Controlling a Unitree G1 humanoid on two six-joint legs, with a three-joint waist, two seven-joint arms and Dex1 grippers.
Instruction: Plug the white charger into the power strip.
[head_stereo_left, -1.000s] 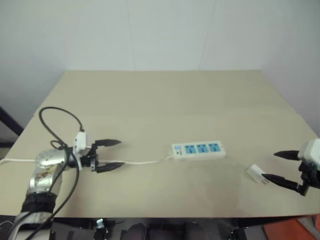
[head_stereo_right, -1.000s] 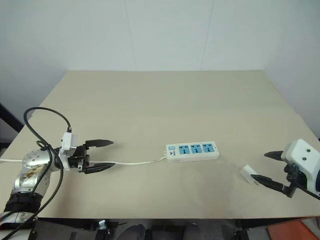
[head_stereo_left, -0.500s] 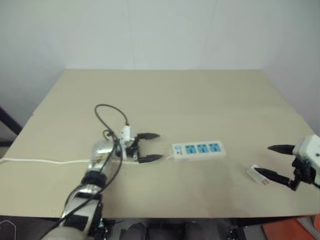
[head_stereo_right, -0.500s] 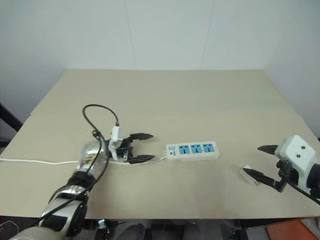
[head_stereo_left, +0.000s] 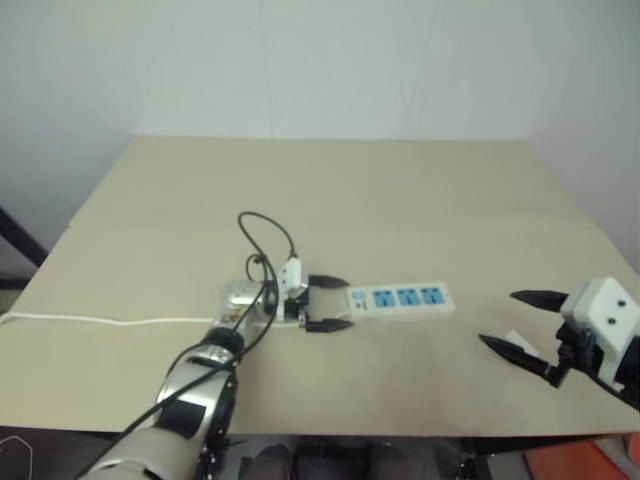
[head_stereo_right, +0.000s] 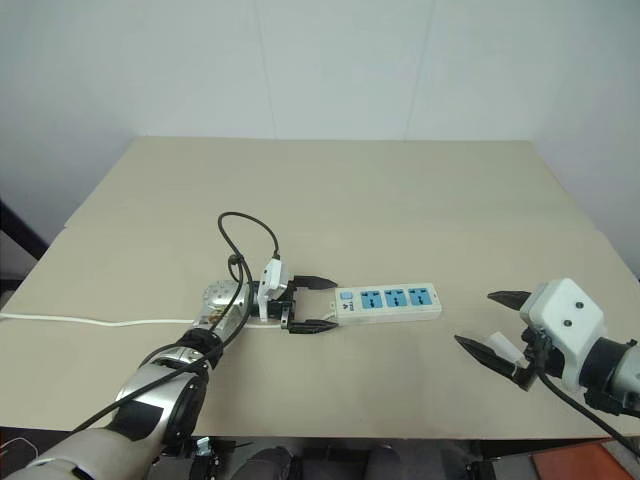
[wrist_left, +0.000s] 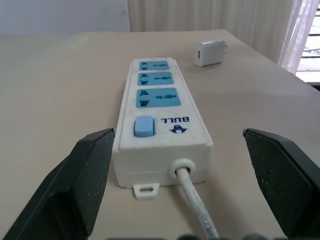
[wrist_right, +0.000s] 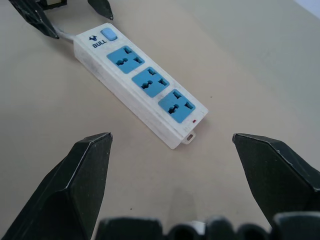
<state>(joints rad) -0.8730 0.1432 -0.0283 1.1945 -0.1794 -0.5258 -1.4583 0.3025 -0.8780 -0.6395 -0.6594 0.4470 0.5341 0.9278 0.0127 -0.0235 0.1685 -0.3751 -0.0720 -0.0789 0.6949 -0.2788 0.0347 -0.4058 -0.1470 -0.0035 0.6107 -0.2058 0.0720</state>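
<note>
Two claws face you across the tan surface (head_stereo_left: 400, 200), both spread wide and holding nothing. Your left claw (head_stereo_right: 315, 303) sits at the switch end of the strip (head_stereo_right: 390, 301), its fingers (wrist_left: 75, 185) either side of the cord (wrist_left: 192, 197) without touching the casing. Your right claw (head_stereo_right: 495, 325) hovers near the surface's right front edge. Your charger (wrist_left: 210, 52) lies flat beyond the strip's far end, well apart from it; in the head views it seems partly hidden behind the right claw.
</note>
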